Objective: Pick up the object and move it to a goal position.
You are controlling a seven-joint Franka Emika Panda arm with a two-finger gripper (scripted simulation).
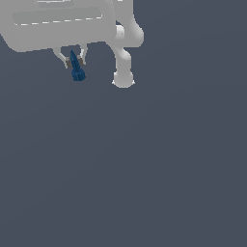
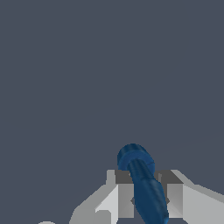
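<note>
Now: transport phase | tool (image 1: 74, 61) clenched on the object (image 1: 76, 69), upper left of exterior view | object hangs blocky end down, tapered end between the pads (image 2: 125, 199) | risk: narrow taper slipping or pivoting out during a quick move.

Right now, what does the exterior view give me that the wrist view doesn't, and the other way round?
Only the exterior view shows the white arm and the blue piece's full length, tapered end up, blocky end hanging below the pincer. Only the wrist view shows the pads pressed against the piece's shaft. Both show the piece clamped, with bare grey background behind it.
</note>
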